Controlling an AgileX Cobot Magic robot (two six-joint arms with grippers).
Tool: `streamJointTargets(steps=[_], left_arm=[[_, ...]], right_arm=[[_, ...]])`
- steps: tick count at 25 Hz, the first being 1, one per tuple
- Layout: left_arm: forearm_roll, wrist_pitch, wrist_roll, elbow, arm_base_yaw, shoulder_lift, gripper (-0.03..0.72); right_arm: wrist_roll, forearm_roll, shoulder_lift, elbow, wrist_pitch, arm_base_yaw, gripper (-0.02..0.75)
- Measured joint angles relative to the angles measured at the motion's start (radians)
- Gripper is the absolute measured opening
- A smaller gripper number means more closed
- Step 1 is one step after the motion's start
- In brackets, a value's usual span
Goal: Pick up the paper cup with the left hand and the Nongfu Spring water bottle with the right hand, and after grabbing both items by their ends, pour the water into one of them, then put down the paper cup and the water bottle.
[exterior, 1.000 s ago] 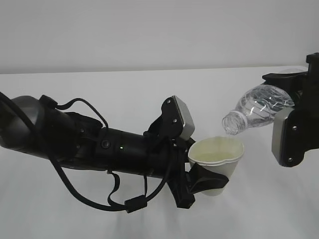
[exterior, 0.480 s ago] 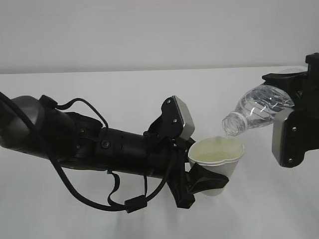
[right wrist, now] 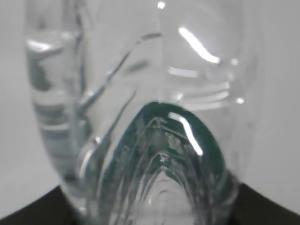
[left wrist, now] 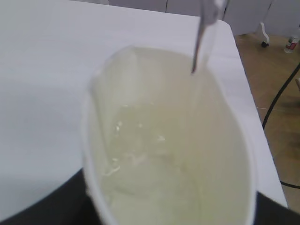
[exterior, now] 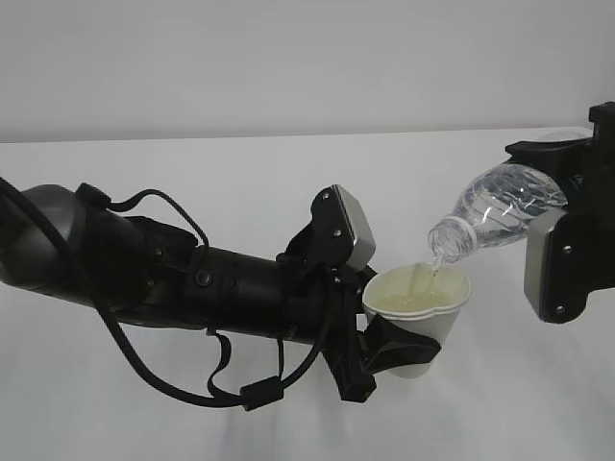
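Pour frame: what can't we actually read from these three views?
- Bottle base and most of its label: exterior view, covered by the right hand and cut by the right edge.
- Water left in the bottle: right wrist view too close and blurred; exterior shows only glare.
- Left hand contact on the paper cup: left wrist view is filled by the cup's inside; fingers only partly in view, blurred at the bottom corners.
- Stream source: bottle mouth cut by the top edge.

Right gripper (exterior: pixel 567 206): cut off by the exterior view's right edge; fingers covering the bottle's base.
Paper cup (left wrist: pixel 173 154): base cropped and blurred in left wrist view.
Nongfu Spring water bottle (right wrist: pixel 140 117): label lettering blurred, unreadable.
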Motion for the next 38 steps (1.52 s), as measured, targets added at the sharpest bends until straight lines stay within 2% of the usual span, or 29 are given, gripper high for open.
streamJointTargets(steps=[38], left_arm=[[0.000,0.002,0.000,0.000,0.000,0.000,0.386]], right_arm=[[-0.006,0.000,0.000,0.000,0.000,0.000,0.385]])
